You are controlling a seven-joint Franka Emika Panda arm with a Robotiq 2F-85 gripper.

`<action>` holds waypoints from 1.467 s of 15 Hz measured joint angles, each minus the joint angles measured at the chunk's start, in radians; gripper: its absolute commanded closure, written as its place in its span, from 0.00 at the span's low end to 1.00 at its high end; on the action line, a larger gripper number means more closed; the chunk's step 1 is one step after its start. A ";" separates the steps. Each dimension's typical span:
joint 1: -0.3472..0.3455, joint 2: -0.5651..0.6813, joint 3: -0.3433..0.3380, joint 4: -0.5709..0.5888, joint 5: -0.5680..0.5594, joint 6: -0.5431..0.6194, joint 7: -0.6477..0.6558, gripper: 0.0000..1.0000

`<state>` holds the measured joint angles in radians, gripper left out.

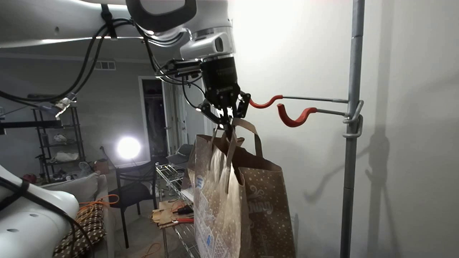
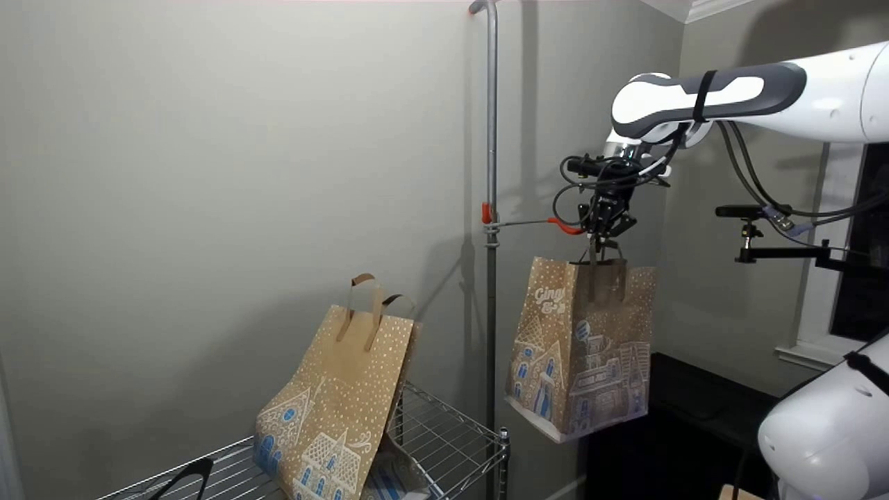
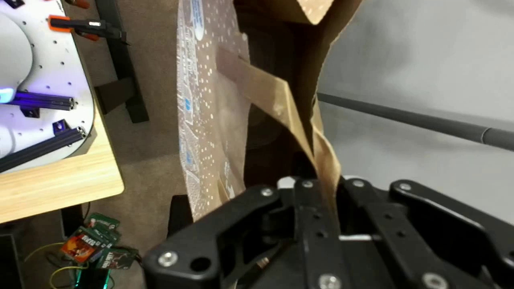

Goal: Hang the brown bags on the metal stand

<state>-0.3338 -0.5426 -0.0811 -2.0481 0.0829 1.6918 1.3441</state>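
The brown bags (image 2: 582, 347) are, I judge, not yet hung: one is lifted and hangs under the gripper (image 1: 226, 126), whose jaws stand narrow and hold the bag's paper handle (image 3: 277, 98), while a second bag (image 2: 340, 389) rests tilted on the wire rack (image 2: 455, 432). What seems left is to put both on the nearby metal stand (image 2: 492, 298), where I see no bag on the red hooks (image 1: 294, 122). The arm (image 2: 750, 97) reaches out almost level, and at its end the gripper points downward.
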 measured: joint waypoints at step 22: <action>0.039 0.235 -0.044 0.412 -0.216 -0.012 -0.114 0.96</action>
<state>-0.2946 -0.3077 -0.1250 -1.6357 -0.1328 1.6799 1.2304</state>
